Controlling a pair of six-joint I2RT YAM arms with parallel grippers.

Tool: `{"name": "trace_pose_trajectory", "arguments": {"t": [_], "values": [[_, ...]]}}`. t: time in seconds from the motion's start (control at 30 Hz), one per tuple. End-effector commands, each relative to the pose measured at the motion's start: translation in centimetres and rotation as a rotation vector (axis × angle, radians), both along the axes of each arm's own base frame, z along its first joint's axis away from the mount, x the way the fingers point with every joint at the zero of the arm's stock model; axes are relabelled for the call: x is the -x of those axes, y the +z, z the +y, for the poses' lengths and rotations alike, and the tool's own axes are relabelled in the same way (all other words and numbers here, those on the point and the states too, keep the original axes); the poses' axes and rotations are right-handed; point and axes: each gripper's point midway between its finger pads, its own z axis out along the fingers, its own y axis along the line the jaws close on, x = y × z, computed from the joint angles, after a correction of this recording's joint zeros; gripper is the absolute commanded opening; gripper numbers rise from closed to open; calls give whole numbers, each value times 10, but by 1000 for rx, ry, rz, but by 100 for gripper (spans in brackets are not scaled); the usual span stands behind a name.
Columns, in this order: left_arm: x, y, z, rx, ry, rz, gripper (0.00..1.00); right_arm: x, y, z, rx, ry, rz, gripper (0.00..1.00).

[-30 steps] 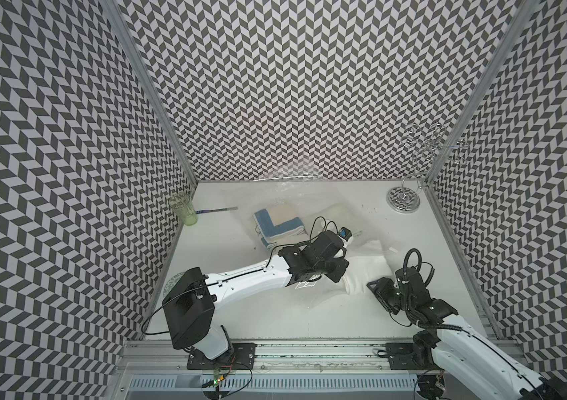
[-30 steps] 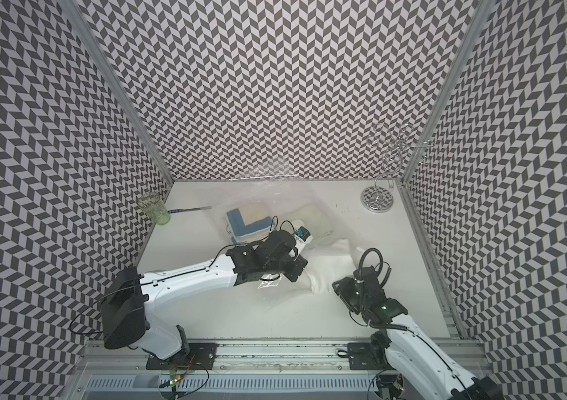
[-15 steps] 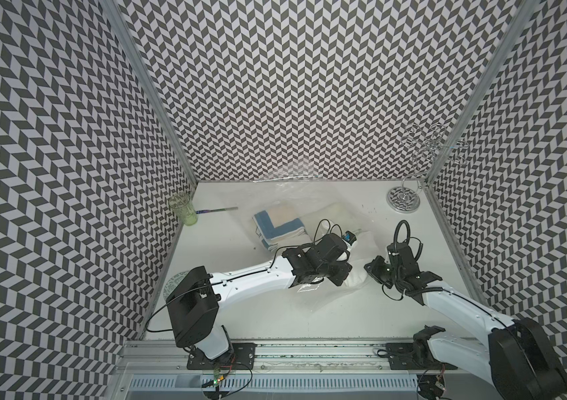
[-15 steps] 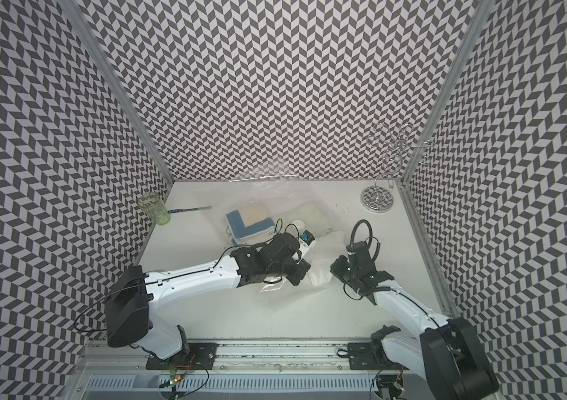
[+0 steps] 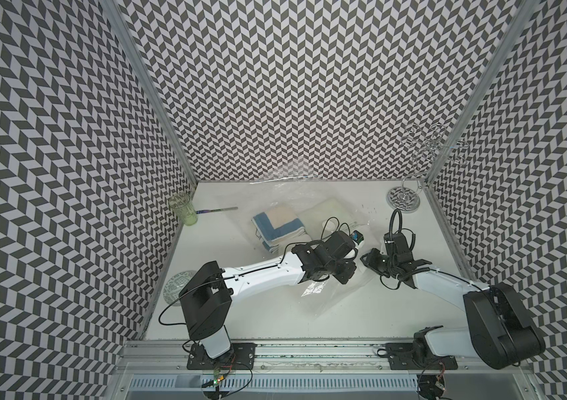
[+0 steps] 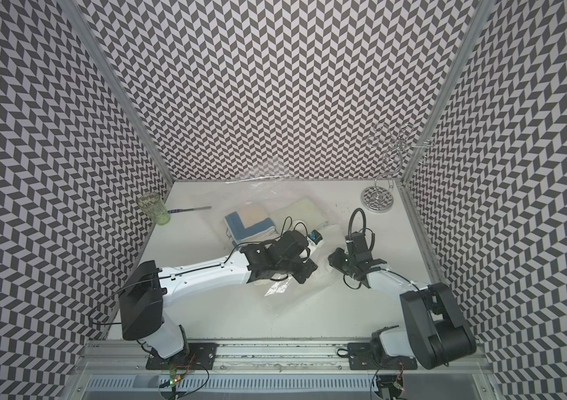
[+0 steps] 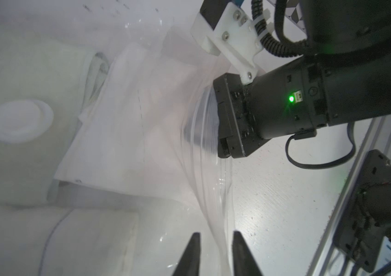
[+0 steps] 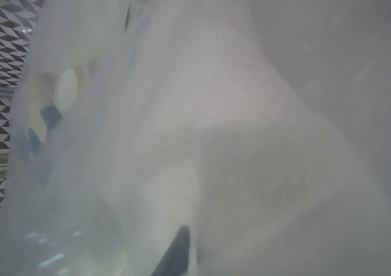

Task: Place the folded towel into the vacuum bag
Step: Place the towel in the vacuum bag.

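Top views — vacuum bag (image 5: 320, 294) on white tabletop (image 5: 257, 329), chevron walls (image 5: 292, 86).

I log: clear plastic vacuum bag (image 5: 316, 294) mid-table, blue-and-cream folded towel (image 5: 276, 225) inside, pale folded towel (image 5: 327, 211) right of it; green glass tumbler (image 5: 182, 209) back left, thin grey rod (image 5: 218, 210) beside it; chrome wire stand (image 5: 403, 200) back right; patterned round plate (image 5: 178, 287) left edge

Hazy vacuum bag (image 8: 70, 191) fills view; white valve (image 8: 67, 89); towel (image 8: 237, 119) blurred.
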Motion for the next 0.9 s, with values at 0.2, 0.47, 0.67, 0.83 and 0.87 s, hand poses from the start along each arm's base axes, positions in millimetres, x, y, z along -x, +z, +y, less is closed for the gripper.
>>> {"name": "trace_pose_trajectory", "arguments": {"t": [0.2,0.47,0.67,0.83,0.87], "values": [[-20,-16,-43,-130,-39,-68,48,15,21,-21,-193,-93,-76,50],[-42,-38,-55,-302,-75,-209,50,2,27,-28,-243,-82,-99,49],[-60,-44,-60,-407,-62,-320,26,2,31,-27,-273,-80,-114,47],[-87,5,-68,-330,25,-383,0,15,32,-24,-353,-102,-125,45],[-86,18,-72,-273,27,-360,0,18,34,-22,-384,-101,-139,45]]}}
